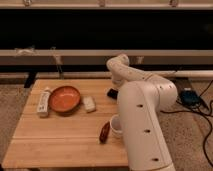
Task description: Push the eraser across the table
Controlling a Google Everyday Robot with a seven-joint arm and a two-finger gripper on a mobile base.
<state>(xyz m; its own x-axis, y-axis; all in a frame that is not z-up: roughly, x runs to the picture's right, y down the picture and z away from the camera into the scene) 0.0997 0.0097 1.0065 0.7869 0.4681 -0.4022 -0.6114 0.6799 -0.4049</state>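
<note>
Eraser (112, 93): small black block, flat on the far right part of the table, right of the whitish block and beyond the cup; its right end is hidden behind the robot's body.
Table (55, 142): light wooden top with plank stripes; the near left part is bare wood.
White oblong item (44, 102): lies at the left edge, long side running front to back, just beside the bowl.
Bowl (64, 99): orange, round, upright, on the far left part of the top.
Whitish block (89, 104): rectangular, lying flat just right of the bowl; I can't say whether they touch.
Reddish-brown oblong thing (104, 132): lies near the middle right, tilted, just left of the cup.
Cup (116, 126): white, upright, up against the robot's body.
Gripper (117, 88): at the arm's end, low over the far right part of the table, just beside the eraser. From here I can't make out whether it is clenched or released, nor whether it touches the eraser.
Arm (121, 66): white, arches up from the body and bends down toward the eraser.
Robot body (145, 125): large white column at the table's right edge, hiding that side.
Floor, far right: dark box (190, 96) with cables.
</note>
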